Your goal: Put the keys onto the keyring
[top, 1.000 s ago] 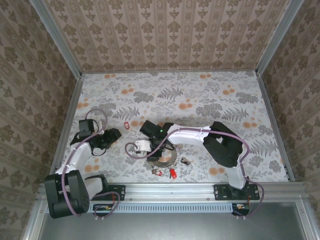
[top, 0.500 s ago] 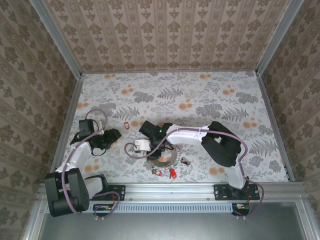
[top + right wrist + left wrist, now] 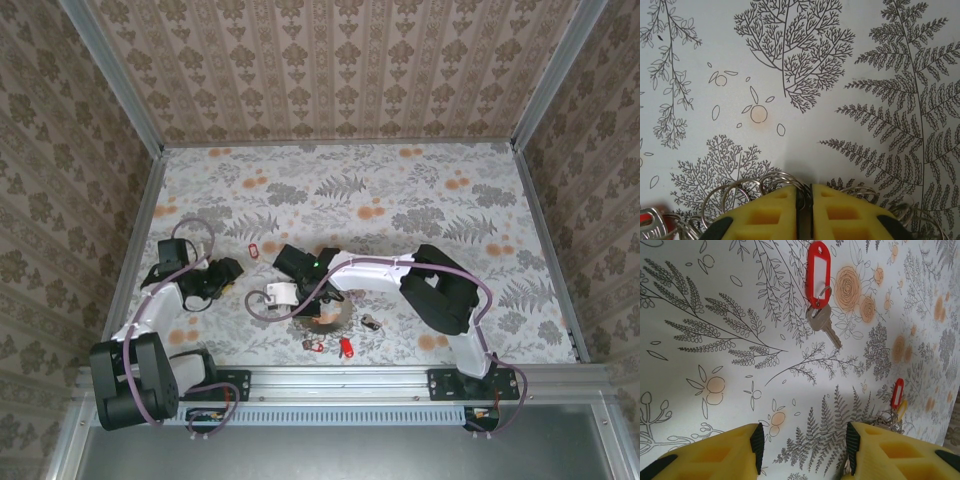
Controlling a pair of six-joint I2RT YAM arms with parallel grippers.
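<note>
The right arm's yellow fingers, pinched shut on the coiled silvery wire keyring at lower centre of the table, are edging leftward, bringing it nearer the red-tagged silver key. The left fingers are waiting open below that key.

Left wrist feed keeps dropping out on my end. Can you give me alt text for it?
A silver key on a red plastic tag lies on the floral tablecloth ahead of the open left claw, whose yellow fingers frame the bottom edge. A second red tag lies further right beside a tangle of wire rings.
</note>
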